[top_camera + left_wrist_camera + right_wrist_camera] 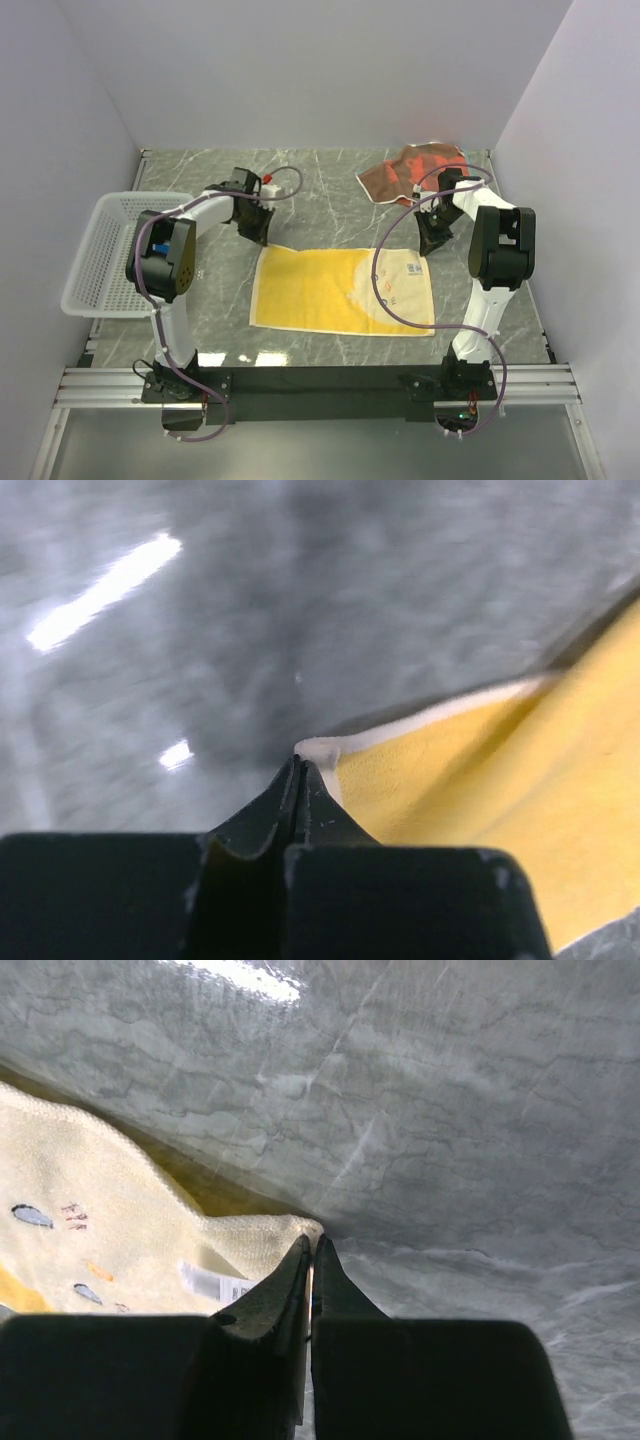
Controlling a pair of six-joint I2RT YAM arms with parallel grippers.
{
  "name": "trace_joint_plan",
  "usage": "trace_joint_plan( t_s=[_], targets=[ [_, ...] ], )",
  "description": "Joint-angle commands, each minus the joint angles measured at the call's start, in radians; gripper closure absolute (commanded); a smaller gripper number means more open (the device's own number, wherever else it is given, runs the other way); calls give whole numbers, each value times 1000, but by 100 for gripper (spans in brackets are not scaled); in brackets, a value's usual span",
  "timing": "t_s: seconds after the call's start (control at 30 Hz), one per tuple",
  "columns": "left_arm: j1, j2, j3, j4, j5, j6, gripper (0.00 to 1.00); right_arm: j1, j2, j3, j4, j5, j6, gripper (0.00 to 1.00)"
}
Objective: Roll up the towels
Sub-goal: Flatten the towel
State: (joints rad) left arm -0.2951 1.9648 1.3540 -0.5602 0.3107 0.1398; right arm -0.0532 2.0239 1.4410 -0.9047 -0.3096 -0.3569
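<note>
Fingers of the left gripper (256,232) and right gripper (432,244) were clenched on the yellow towel (340,290), which lay flat at the centre of the table (320,200). The grips sat at its 10 and 2 o'clock corners.

Left wrist view: the closed tips pinched only the corner's cream hem.

Right wrist view: the closed tips caught the very corner.

Risk: such shallow bites could slip on lifting, and unequal arm travel would skew the roll.

You see a robotics lab: white walls (300,70) box in a marble-pattern tabletop (330,185); left arm (160,255) and right arm (500,245) bolted to the aluminium rail (110,385) below.
</note>
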Motion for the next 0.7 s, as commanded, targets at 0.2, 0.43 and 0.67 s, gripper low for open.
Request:
trace_joint_plan(
  t_s=[0.2, 0.43, 0.67],
  targets=[
    [112, -18, 74, 29, -51, 24, 100, 7, 67, 137, 64, -34, 55, 100],
    [125, 20, 149, 8, -22, 15, 99, 21, 150, 272, 32, -45, 110, 92],
    [129, -255, -16, -81, 155, 214, 45, -28, -23, 184, -14, 1, 49, 58]
  ],
)
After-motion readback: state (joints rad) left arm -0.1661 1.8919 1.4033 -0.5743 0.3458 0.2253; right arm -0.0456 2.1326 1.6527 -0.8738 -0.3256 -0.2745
